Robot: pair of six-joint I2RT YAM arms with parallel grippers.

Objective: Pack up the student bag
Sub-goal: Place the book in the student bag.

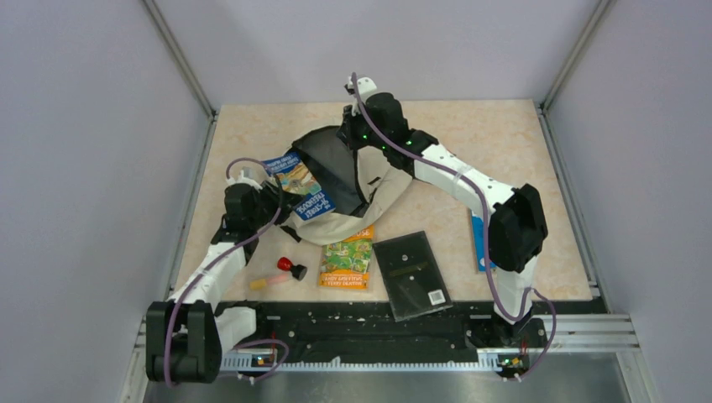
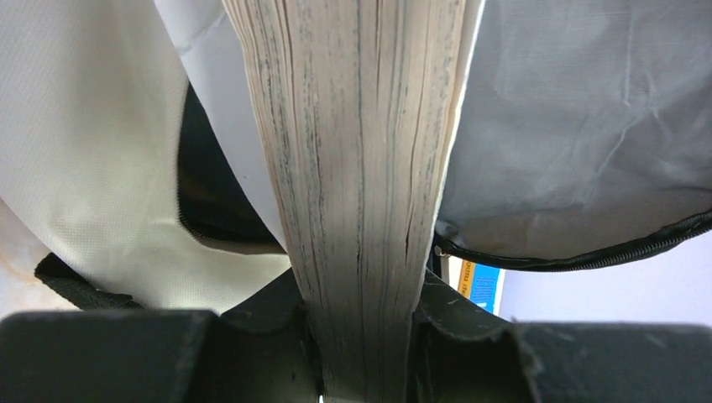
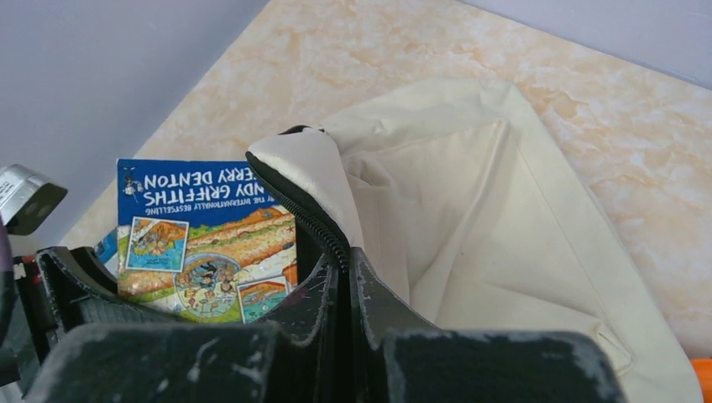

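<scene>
The cream student bag (image 1: 369,197) lies mid-table with its dark mouth (image 1: 329,164) held open. My right gripper (image 1: 354,133) is shut on the bag's zipper edge (image 3: 315,222) and lifts it. My left gripper (image 1: 270,198) is shut on a thick blue-covered book (image 1: 301,186), which sits partly inside the mouth. In the left wrist view the book's page edges (image 2: 357,168) run up between the fingers into the bag's pale lining (image 2: 588,126). In the right wrist view the book's cover (image 3: 206,239) shows left of the bag's cream fabric (image 3: 470,227).
On the table near the arms lie a green and orange book (image 1: 347,261), a dark flat packet (image 1: 412,274), a red and black small object (image 1: 291,267) with a yellowish stick (image 1: 262,281), and a blue item (image 1: 478,239) behind the right arm.
</scene>
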